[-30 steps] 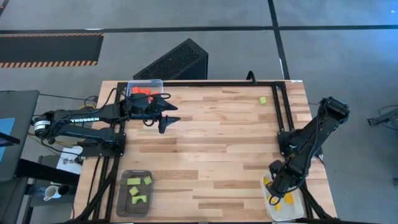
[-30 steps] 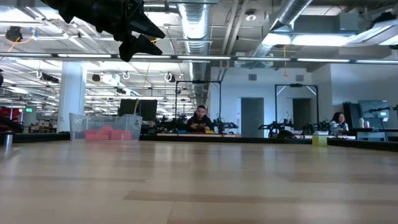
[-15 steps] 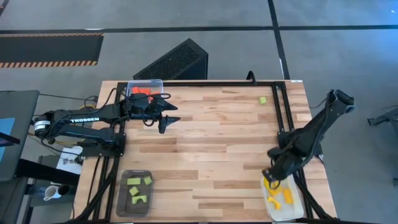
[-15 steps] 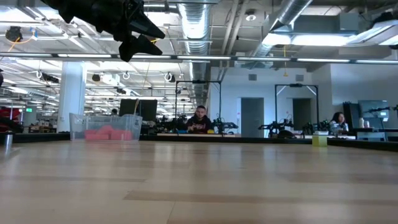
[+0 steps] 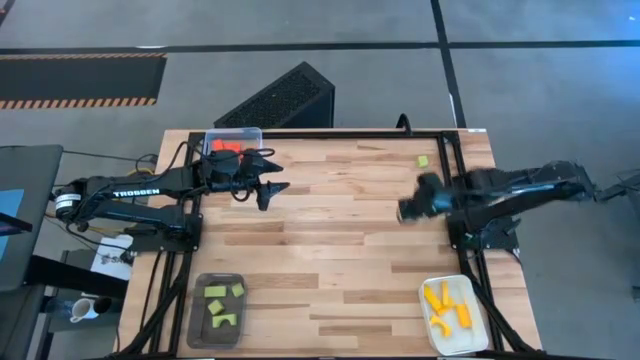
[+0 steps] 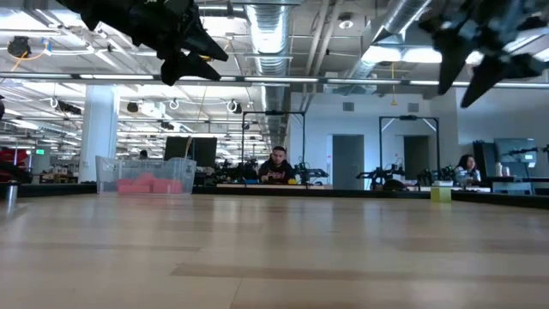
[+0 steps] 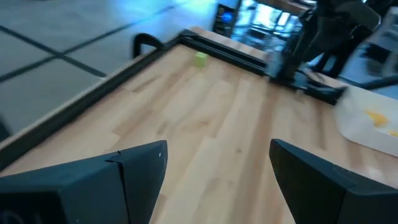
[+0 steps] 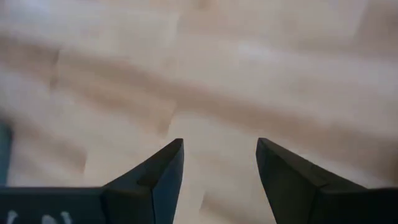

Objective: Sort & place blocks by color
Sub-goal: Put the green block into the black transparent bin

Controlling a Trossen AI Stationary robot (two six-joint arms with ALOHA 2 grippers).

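Since the earlier frame, right gripper point(image 5: 405, 209) has swung from the white tray point(image 5: 478, 335) to mid-table — fingers apart, empty. Left gripper point(image 5: 268, 192) unchanged beside the clear tray point(image 5: 251, 134), jaws spread, holding nothing. The high view shows contents: yellow-orange blocks point(image 5: 446, 306) in white tray, green blocks point(image 5: 222, 305) in grey tray point(image 5: 196, 318). Low view shows red blocks point(image 6: 146, 184) in clear tray. One green block point(image 5: 423, 160) lies loose near the far edge.

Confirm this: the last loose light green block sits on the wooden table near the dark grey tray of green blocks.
Wrong on place. The loose light green block lies at the far right corner, well away from the dark grey tray, as the high view shows.
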